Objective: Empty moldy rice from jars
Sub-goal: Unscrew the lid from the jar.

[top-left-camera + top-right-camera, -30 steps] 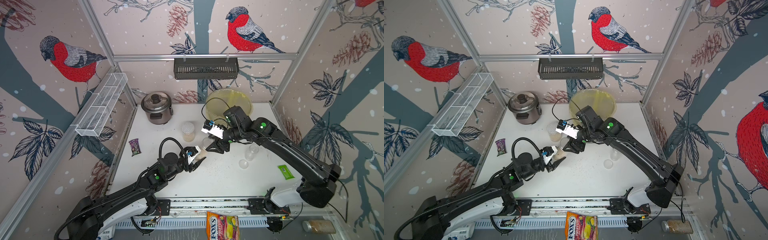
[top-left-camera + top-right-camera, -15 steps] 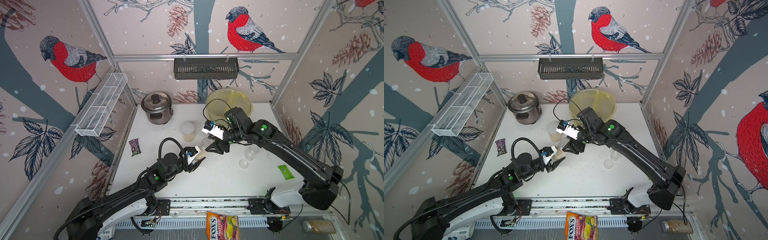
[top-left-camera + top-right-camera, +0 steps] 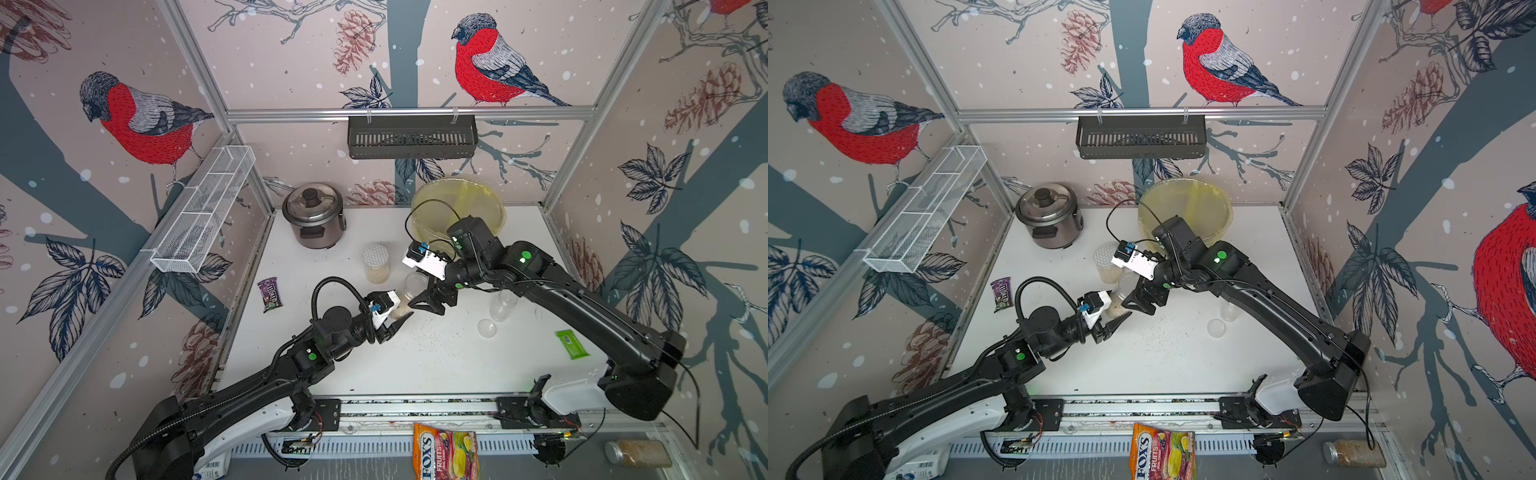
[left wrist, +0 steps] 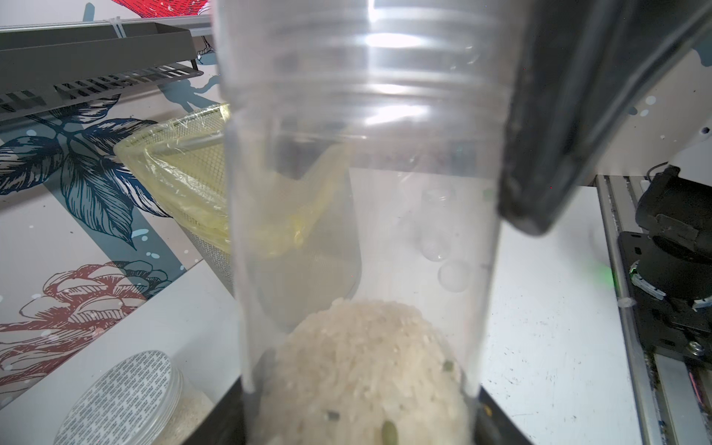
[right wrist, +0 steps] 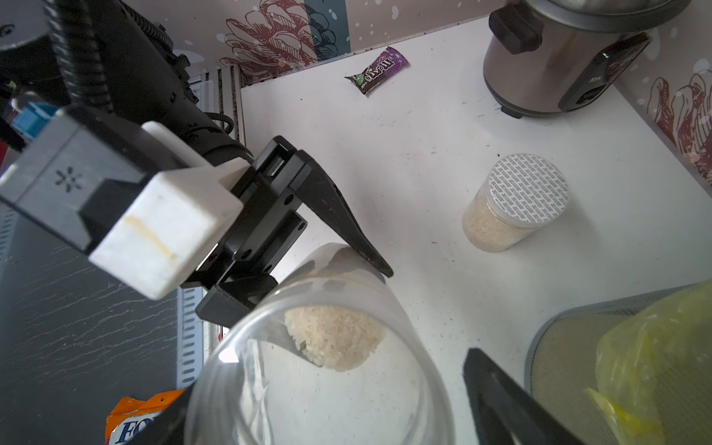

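Clock = table (image 3: 324, 374) seen from the robot's side, 12 at the back wall. Left gripper (image 3: 398, 322) is pinching the held jar (image 3: 411, 289) by its base end, dead centre of the table, jar tilted, mouth end pointing to 1. Rice (image 5: 335, 339) sits in a lump against the base, a few dark-green flecks in it in the left wrist view; in both top views it's just a pale smear at the gripper. Right gripper (image 3: 430, 305) is at the mouth end, jaws spread wide either side of the jar: one finger (image 5: 501, 397) stands clear of the plastic, the other is cut off at the frame edge, so contact on that side, can't tell. Can't tell either whether a clear lid is on that mouth; the rim runs out of frame in both wrist views and the right gripper hides it from above. Wide jar (image 3: 376, 264) with the silver dotted lid stands upright just beside at 11, rice inside. Empty jar (image 3: 503, 305) at 3, see-through and hard to pick off the white top, clear lid (image 3: 486, 328) lying just beside it. Bin (image 3: 457, 203) with the yellow bag at 1, its front blocked by the right arm (image 3: 582, 307). Rice cooker (image 3: 313, 216) at 11 by the back wall. Candy pack (image 3: 269, 295) at 9, green packet (image 3: 572, 344) at 4. Loose specks (image 3: 432, 345) on the table at 6 of the held jar, too small to identify.
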